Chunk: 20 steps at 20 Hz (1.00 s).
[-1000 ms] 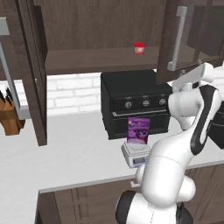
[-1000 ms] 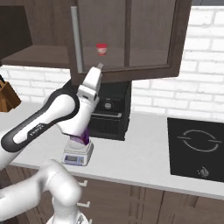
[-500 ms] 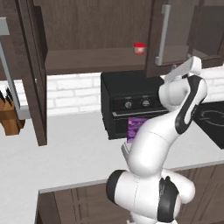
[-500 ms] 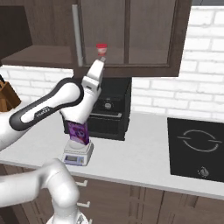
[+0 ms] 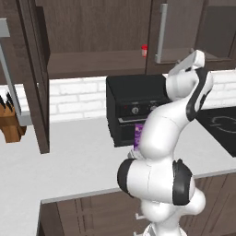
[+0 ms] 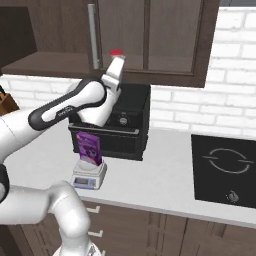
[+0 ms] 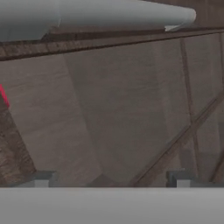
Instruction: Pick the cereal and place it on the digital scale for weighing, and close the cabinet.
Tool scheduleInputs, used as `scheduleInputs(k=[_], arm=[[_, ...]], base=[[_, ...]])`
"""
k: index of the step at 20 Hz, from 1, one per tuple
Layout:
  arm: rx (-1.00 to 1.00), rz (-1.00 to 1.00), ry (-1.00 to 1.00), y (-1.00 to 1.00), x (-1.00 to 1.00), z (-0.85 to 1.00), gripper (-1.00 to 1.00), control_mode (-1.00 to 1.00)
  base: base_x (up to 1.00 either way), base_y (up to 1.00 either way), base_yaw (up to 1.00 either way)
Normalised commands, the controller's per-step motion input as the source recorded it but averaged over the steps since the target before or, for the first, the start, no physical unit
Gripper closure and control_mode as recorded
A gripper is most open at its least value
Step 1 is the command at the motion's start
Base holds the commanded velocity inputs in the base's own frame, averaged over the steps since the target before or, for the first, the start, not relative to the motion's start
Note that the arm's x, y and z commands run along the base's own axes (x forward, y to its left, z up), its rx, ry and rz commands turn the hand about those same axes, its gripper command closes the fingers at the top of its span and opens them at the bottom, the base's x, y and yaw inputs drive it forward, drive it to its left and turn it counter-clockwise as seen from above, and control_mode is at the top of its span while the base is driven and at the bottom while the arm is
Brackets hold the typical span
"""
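Item: the cereal [image 6: 89, 148], purple box, lower left of the right base frame. We find it upright on the digital scale [image 6: 89, 176], which rests on the desk [image 6: 160, 175] just before the black oven [image 6: 129, 122]. We judge the weighing step done, the box left free of the arm.

Item: the cabinet [image 6: 165, 37], dark wood, across the top of the frame. Its door stands swung out, the silver bar handle [image 6: 92, 35] at upper left. A small red-and-white cup [image 6: 116, 52] sits on the shelf just beside that handle.

Item: the hand [image 6: 116, 70], raised to upper centre-left, close to the door and handle. In the hand frame its two fingertips [image 7: 40, 178] stand well apart at the bottom with nothing between them, so we record it as spread and empty. We judge it is lifted here to push the door shut, the remaining step.
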Motion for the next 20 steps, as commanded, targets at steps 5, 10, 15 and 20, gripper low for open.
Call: scheduleInputs(k=[5, 10, 15, 20], arm=[[0.0, 0.02, 0.0, 0.0, 0.42, -0.02, -1.0, -1.0], [0.01, 0.08, -0.07, 0.0, 0.18, -0.05, -1.0, -1.0], [-0.05, 0.0, -0.17, -0.08, -0.66, 0.32, -1.0, -1.0], [-0.27, 0.0, -0.25, -0.14, -0.89, 0.26, -1.0, -1.0]], base=[[0.0, 0.0, 0.0], [0.0, 0.0, 0.0], [0.0, 0.0, 0.0], [0.0, 0.0, 0.0]])
